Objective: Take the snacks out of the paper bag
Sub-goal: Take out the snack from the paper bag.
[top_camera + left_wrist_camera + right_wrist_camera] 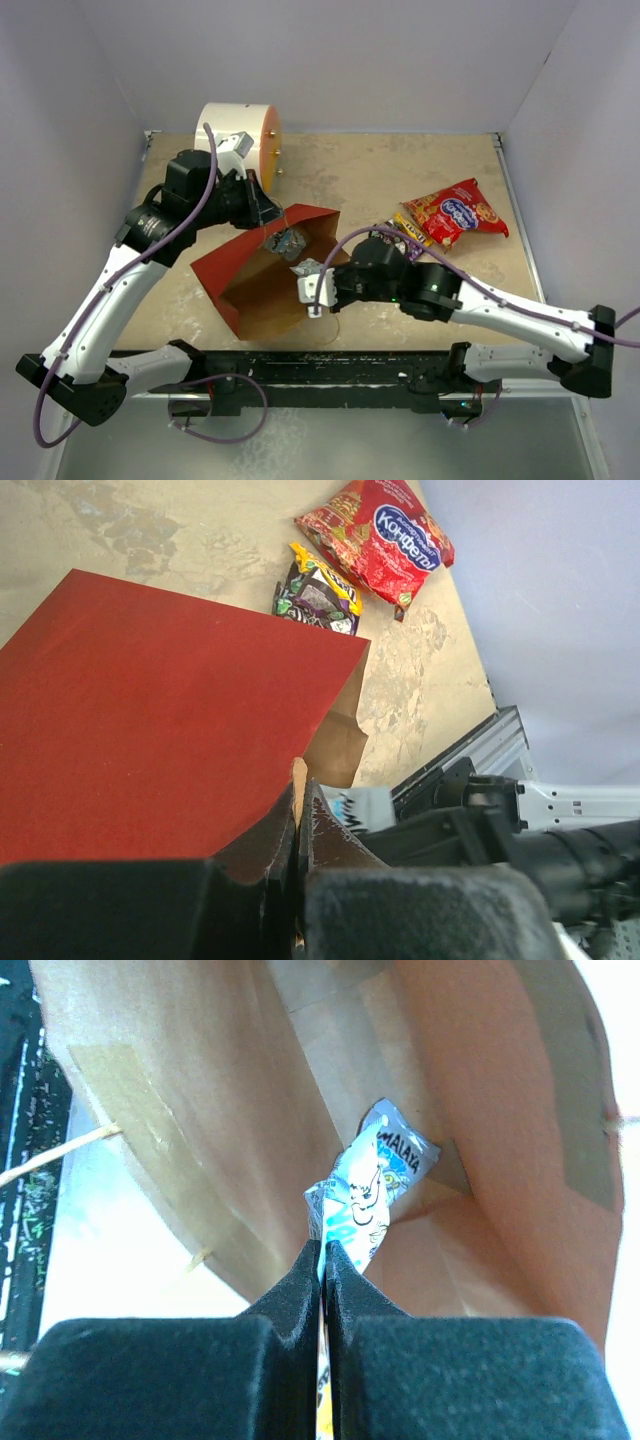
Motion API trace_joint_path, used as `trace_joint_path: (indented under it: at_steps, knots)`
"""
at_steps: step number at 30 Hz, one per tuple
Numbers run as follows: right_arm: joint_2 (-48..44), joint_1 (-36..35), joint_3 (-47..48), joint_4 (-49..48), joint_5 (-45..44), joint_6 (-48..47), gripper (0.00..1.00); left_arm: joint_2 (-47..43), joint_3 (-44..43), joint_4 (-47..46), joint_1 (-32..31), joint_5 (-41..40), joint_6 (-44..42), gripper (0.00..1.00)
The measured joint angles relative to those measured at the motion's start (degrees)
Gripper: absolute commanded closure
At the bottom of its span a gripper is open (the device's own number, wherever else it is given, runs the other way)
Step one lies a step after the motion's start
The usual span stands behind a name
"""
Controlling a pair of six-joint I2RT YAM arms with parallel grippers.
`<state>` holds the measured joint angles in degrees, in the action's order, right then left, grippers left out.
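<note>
Paper bag (215, 272): tilted, held up by handle, mouth open.
Left jaws: together, pinching bag's string handle.
Right jaws: clamped on edge of light-blue packet (372, 1185), inside bag mouth.
Red snack bag (455, 212), yellow-purple packet (410, 232): outside, beyond bag mouth.
Risk: thin pinch slipping off crinkly foil; packet snagging rim; bag dragging along.

Even overhead light, soft shadows; right wrist view overexposed at edges; near fingers (293, 1292) blurred.

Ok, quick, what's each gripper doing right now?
The left gripper is shut on the paper bag's handle.
The right gripper is shut on the light-blue snack packet.
</note>
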<state>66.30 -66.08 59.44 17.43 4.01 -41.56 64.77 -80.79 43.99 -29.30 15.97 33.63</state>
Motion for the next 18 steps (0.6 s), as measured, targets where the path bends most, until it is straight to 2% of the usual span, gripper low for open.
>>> trace_joint_path:
  at_steps: [11, 15, 18]
  knots:
    - [-18.7, 0.0, 3.6, 11.9, -3.0, 7.6, 1.0, 0.1, 0.1, -0.2, 0.0, -2.5, 2.0, 1.0]
    - [-23.5, 0.0, 4.1, 11.9, -10.1, 11.9, 1.0, 0.1, 0.4, -0.2, 0.0, -3.2, 2.4, 1.0]
    - [-24.8, 0.0, 3.6, 8.5, -20.2, 15.1, 1.0, 0.2, 0.7, -0.2, 0.0, -3.6, 2.4, 1.0]
